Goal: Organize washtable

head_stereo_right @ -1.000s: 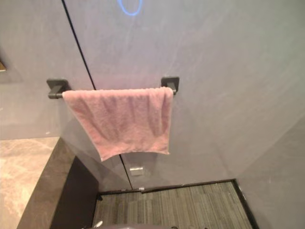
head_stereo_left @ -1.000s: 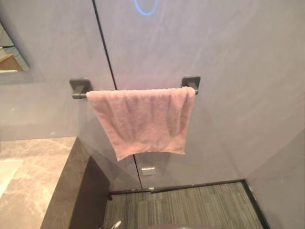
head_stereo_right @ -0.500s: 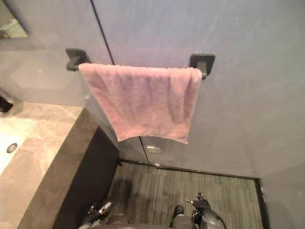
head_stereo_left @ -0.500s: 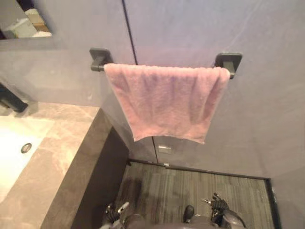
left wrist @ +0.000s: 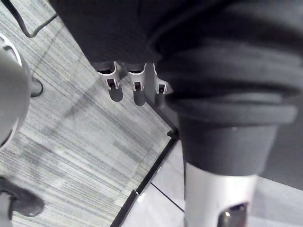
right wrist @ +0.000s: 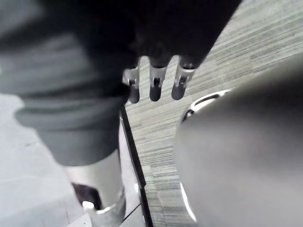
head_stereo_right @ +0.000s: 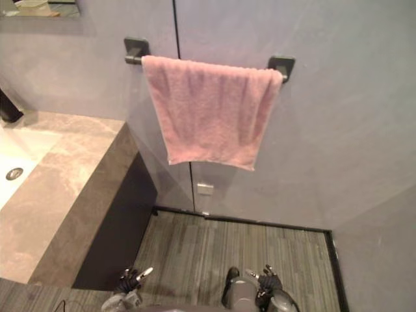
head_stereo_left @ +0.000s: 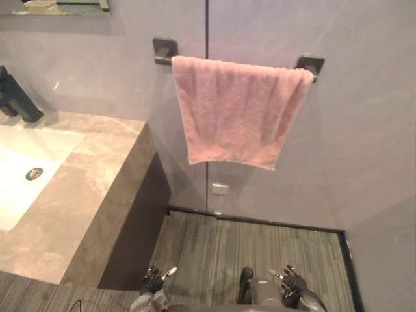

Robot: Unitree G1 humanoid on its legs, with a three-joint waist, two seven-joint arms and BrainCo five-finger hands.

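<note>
While both hands are held low, nothing is gripped in either of them. The left hand is seen at the near edge of the scene, over the floor, and its fingers are held loose and nearly straight, with the striped floor seen past them. The right hand is seen at the near edge too, further to the right, and it is held the same way, loose and wide. The two hands are kept well apart from each other.

A pink towel is hung over a dark towel rail on the grey wall at the far side. The towel is spread along most of the rail, and its lower edge is hung a little crooked, lower on the right. It is well apart from both hands. A small pale plate is fixed to the wall below the towel, just above the floor.

On the left a brown stone worktop is seen, with a dark front below it. A white sink is set into the worktop at the far left, and a round drain is seen in its bottom. A black tap is stood behind the sink, near the wall. The towel is hung to the right of the worktop and is not touching it.
</note>
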